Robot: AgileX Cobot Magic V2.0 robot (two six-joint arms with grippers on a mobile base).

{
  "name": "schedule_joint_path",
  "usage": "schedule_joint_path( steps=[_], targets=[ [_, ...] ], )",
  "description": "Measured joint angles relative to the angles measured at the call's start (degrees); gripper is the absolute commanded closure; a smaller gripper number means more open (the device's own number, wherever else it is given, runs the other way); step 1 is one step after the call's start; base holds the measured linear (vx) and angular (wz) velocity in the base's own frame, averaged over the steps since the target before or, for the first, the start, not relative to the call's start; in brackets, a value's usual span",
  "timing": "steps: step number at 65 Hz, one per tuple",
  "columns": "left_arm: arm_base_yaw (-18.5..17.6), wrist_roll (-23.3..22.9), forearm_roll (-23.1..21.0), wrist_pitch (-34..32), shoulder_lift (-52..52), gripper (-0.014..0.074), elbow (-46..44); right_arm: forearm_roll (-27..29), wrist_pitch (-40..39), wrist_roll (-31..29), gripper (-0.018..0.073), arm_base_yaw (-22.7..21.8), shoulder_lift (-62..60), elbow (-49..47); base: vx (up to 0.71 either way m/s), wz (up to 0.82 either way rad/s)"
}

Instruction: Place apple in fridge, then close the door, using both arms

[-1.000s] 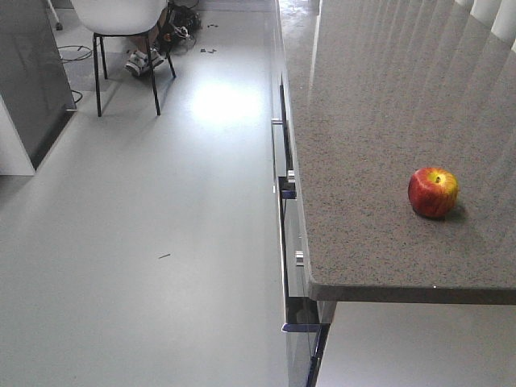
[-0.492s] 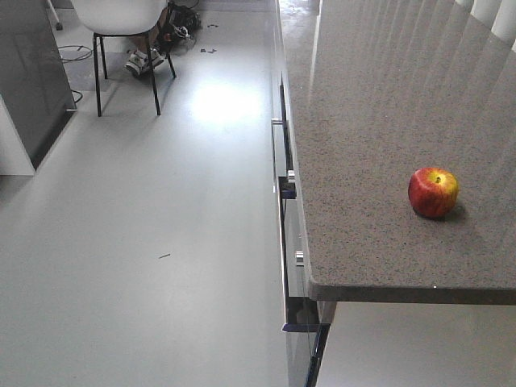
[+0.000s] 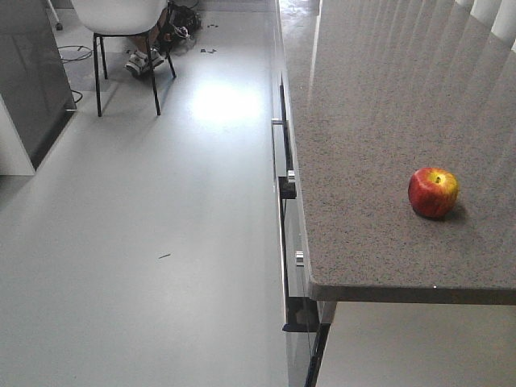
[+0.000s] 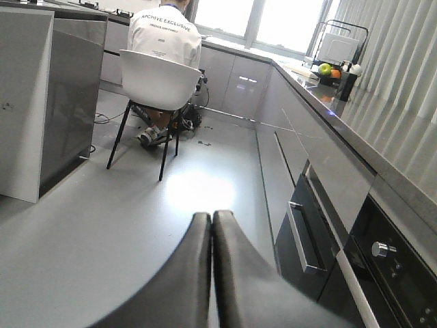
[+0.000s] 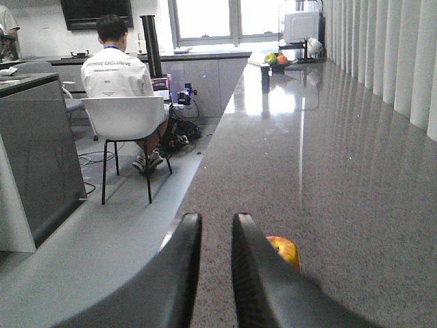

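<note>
The apple (image 3: 433, 193), red with a yellow patch at its stem, rests on the speckled counter (image 3: 371, 113) near the front right corner. In the right wrist view my right gripper (image 5: 217, 219) moves well above that counter (image 5: 307, 150), open by a narrow gap with nothing between its fingers. The apple (image 5: 288, 250) peeks out just behind and to the right of the right finger. My left gripper (image 4: 211, 215) is shut and empty, held over the floor beside the cabinet fronts. The fridge and the door are out of view. Neither gripper shows in the front view.
A person (image 4: 167, 34) sits on a white chair (image 3: 121, 16) at the far end of the aisle. A grey-sided unit (image 3: 28, 72) stands on the left. Drawer handles (image 3: 284, 185) and an oven (image 4: 396, 260) line the counter's side. A fruit bowl (image 5: 276, 60) sits far back.
</note>
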Motion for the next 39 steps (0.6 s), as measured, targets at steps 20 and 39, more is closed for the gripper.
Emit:
schedule_joint_path(
  steps=[20, 39],
  targets=[
    [0.0, 0.0, 0.0, 0.0, 0.0, 0.0603, 0.0, 4.2, -2.7, -3.6, -0.0155, 0.0, 4.8, -2.6, 0.00, 0.00],
    [0.0, 0.0, 0.0, 0.0, 0.0, 0.0603, 0.0, 3.2, -2.8, -5.4, -0.0126, 0.0, 20.4, -13.1, 0.00, 0.00]
  ],
)
